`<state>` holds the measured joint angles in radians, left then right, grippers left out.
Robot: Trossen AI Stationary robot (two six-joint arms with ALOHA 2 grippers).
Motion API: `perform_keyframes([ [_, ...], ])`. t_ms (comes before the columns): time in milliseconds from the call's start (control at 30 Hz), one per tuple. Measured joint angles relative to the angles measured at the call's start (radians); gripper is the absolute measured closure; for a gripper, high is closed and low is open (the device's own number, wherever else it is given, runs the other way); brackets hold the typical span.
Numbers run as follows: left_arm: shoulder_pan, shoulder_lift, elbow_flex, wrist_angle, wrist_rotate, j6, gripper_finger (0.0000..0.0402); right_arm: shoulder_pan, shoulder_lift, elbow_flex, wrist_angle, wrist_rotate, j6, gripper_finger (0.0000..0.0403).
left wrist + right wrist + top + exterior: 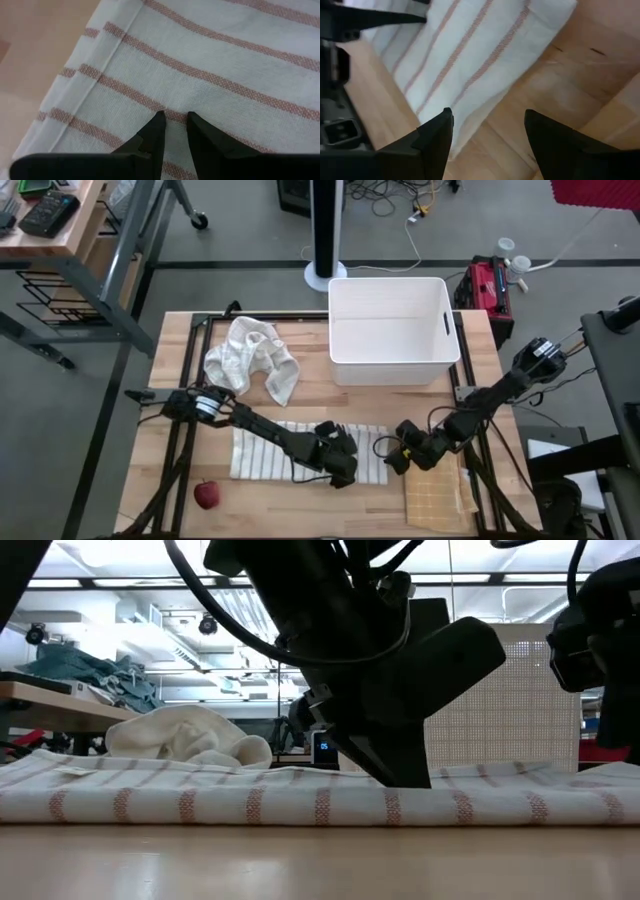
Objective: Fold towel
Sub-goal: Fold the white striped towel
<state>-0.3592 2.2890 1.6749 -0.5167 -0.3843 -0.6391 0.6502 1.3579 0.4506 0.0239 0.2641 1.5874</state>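
From above, a white cloth towel with thin reddish stripes (262,452) is being shown lying flat toward six o'clock on the pale wooden tabletop (175,380), already looking like a long doubled band. The left pincer (338,463) is being pressed onto the band's three o'clock half, while the right pincer (397,459) is being held just off the towel's three o'clock end. Also on the tabletop are a crumpled cream cloth (252,358) at eleven o'clock, a white rectangular plastic bin (392,330) at one o'clock, a small red apple (208,496) at seven o'clock and a tan square mat (436,500) at five o'clock.

At table height, the towel is being seen as a low flat strip, with one dark pincer set down on its top.

Past the left wrist, the left pincer's fingers (151,137) are being shown nearly together, tips on the fabric; whether a fold is being pinched cannot be told.

Past the right wrist, the right pincer's fingers (436,134) are being held spread wide over the towel's corner and bare wood, with nothing between them.

The step in hand appears to be anchoring the band for another fold. The next move probably calls for the spread pincer to be lowered around the near edge, closed, and carried across.
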Motion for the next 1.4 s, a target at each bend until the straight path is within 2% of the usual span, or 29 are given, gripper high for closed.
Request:
perform_keyframes([
  [233, -0.002, 0.0, -0.002, 0.015, 0.008, -0.016, 0.0327, 0.0, 0.022, -0.064, 0.142, 0.032, 0.073, 0.0165],
  [400, 0.0, 0.002, -0.004, 0.06, 0.043, -0.082, 0.0327, 0.0, 0.064, -0.082, 0.251, 0.052, 0.098, 0.0165],
  [733, 0.004, 0.003, -0.006, 0.063, 0.063, -0.209, 0.0327, -0.004, 0.143, -0.056, 0.327, 0.052, 0.141, 0.0172],
  [967, 0.019, 0.003, -0.007, 0.083, 0.062, -0.214, 0.0327, -0.041, 0.155, -0.046, 0.343, 0.076, 0.117, 0.0183],
  [1233, 0.035, 0.005, -0.008, 0.117, 0.057, -0.214, 0.0327, -0.087, 0.155, -0.048, 0.405, 0.084, -0.006, 0.0201],
  [1333, 0.035, 0.005, -0.008, 0.118, 0.055, -0.213, 0.0327, -0.088, 0.155, -0.048, 0.403, 0.079, -0.021, 0.0223],
  [1400, 0.035, 0.005, -0.008, 0.119, 0.053, -0.213, 0.0327, -0.088, 0.155, -0.048, 0.393, 0.08, -0.073, 0.0252],
])
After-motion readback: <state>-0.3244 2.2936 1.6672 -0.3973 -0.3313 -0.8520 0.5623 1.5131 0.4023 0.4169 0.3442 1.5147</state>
